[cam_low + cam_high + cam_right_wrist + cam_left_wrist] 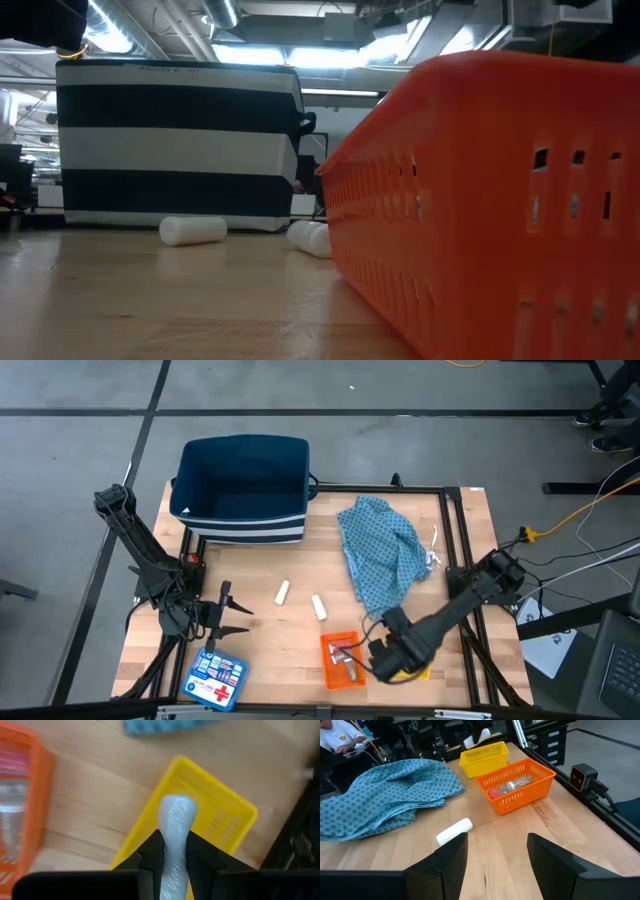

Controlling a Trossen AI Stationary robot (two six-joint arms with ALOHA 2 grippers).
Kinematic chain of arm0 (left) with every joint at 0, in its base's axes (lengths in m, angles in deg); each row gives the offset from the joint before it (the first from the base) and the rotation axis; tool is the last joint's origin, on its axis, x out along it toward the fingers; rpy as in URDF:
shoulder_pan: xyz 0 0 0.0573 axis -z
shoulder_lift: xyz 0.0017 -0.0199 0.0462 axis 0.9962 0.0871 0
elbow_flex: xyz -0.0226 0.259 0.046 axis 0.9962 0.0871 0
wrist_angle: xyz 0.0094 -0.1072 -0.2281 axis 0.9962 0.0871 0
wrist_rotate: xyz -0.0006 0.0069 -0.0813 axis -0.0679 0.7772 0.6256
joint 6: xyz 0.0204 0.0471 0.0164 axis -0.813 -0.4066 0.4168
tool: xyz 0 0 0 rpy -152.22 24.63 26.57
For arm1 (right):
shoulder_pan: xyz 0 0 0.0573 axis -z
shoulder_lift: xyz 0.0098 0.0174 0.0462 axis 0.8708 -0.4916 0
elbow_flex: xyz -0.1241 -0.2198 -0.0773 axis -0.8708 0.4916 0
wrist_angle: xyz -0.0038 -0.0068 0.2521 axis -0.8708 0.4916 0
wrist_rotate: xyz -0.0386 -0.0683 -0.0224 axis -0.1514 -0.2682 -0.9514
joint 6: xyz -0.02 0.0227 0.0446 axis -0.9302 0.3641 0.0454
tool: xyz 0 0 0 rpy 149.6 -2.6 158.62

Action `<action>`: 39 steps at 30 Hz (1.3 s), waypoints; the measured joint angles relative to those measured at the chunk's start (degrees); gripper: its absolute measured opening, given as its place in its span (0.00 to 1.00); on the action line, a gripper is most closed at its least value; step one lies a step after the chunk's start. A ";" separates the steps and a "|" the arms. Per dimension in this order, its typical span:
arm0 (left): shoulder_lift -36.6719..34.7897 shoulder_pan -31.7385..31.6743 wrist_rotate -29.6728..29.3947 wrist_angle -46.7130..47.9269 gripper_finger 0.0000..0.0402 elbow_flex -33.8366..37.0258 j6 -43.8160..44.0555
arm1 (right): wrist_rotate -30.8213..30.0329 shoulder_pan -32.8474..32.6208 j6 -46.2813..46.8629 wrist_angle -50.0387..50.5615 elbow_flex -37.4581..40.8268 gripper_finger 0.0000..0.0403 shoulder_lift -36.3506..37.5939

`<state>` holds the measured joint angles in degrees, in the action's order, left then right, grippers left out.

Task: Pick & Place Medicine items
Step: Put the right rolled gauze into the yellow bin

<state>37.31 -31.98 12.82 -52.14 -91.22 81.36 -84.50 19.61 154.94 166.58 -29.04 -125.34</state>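
Observation:
Two white medicine sticks (282, 592) (319, 606) lie on the wooden table; they also show in the low view (192, 230) (312, 238). My left gripper (238, 616) is open and empty near the left edge, its fingers (451, 857) pointing toward the nearer stick (454, 830). My right gripper (382, 660) is shut on a third white stick (176, 820) above the yellow tray (220, 825). The orange tray (340, 658) beside it holds small items, among them a clear one and a red one (496, 793). My right gripper pinches the white stick's near part (175, 847) between its two fingers. The stick lies along the fingers and juts out past their tips, its free end (176, 804) over the yellow tray. The fingers slant downward. I cannot tell whether the stick touches the tray.
A navy and white striped bin (243, 490) stands at the far left. A blue patterned cloth (385, 550) lies crumpled at the far right. A flat blue box with a red cross (215, 680) lies at the near left edge. A black frame runs around the table.

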 joint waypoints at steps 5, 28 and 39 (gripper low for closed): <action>0.00 -0.05 -0.02 -0.02 0.50 0.01 -0.26 | 3.42 -2.68 6.74 -0.64 3.72 0.17 -0.02; 0.00 -2.90 2.99 -0.52 0.50 -0.01 0.20 | 0.40 -2.24 4.87 -1.78 6.30 0.57 -0.04; 0.00 -2.90 3.01 -0.54 0.50 -0.02 0.22 | -4.53 -1.27 3.36 -6.13 6.30 0.53 -0.04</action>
<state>37.31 -34.88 15.84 -52.68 -91.24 81.57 -89.03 18.34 158.30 160.45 -22.74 -125.38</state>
